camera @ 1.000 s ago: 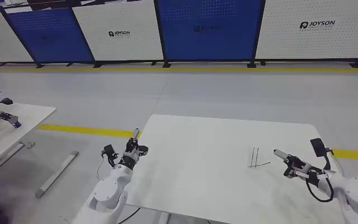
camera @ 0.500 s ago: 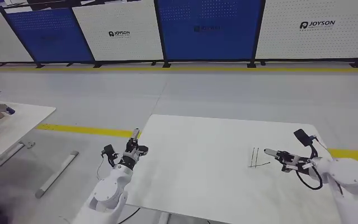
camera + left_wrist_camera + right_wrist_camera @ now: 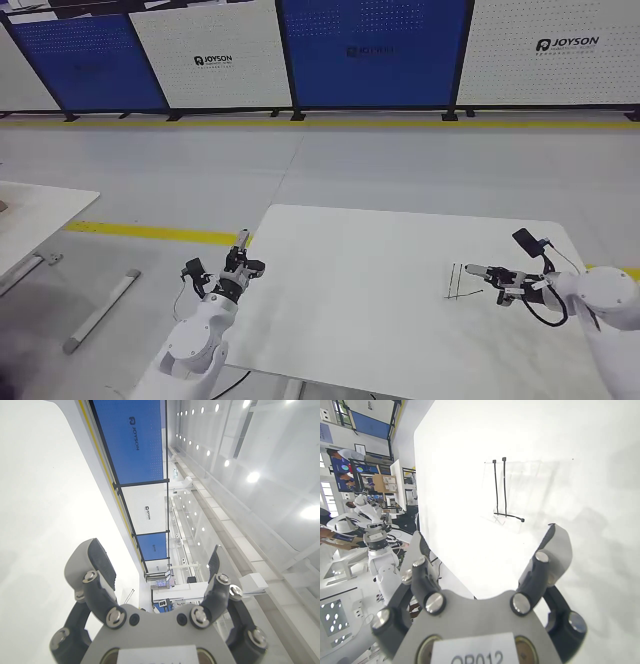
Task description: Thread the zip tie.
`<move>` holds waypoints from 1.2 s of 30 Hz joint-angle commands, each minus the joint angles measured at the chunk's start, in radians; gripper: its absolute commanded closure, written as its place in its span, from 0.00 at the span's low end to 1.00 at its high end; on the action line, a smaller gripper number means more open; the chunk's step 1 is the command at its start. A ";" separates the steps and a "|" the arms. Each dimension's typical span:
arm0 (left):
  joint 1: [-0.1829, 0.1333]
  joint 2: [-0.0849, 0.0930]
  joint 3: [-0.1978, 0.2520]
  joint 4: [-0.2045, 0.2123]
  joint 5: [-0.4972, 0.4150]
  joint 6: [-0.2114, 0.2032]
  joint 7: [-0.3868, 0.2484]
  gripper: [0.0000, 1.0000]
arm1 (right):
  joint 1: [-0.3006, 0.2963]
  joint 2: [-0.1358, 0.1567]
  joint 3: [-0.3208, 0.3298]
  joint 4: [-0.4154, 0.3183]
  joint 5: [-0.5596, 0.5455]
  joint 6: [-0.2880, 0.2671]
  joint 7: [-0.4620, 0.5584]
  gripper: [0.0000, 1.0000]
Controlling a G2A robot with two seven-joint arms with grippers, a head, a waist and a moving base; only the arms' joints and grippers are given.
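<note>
Positions below are referenced to the flat white rectangular tabletop [image 3: 350,300].

Three thin black plastic zip ties [image 3: 457,284] lie flat on the right-hand portion of the tabletop, about midway between its far and near edges. From the right wrist camera I see that two of them run side by side, parallel and close together, each with its small square head at the same end. The crossing zip tie [image 3: 510,516] lies across the opposite ends of that pair, roughly at a right angle to them and meeting both tails. All three are loose, with no tail passed through a head. A faint transparent sheet [image 3: 512,495] appears to lie under them. I cannot tell what it is.

The right end effector [image 3: 476,270] hangs over the right-hand portion of the tabletop, just beside the zip ties on the side nearer the right edge and not touching them. Its two fingers stand well apart — the tabletop shows plainly between them.

The left end effector [image 3: 241,239] sits at the left edge of the tabletop, near the far-left corner and well apart from the zip ties. Its fingers are likewise spread, and the dark ribbed pads [image 3: 101,560] face each other across an open gap.
</note>
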 commanded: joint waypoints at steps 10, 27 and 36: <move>0.000 0.000 0.000 0.000 0.000 0.000 0.000 0.00 | 0.009 0.005 0.001 0.029 0.014 -0.002 0.010 0.00; 0.000 0.000 0.000 0.000 0.000 0.000 0.000 0.00 | 0.069 -0.004 -0.049 0.104 0.006 0.028 0.053 0.00; 0.000 0.000 0.000 0.000 0.000 0.000 0.000 0.00 | 0.147 -0.022 -0.117 0.195 -0.004 0.092 0.044 0.00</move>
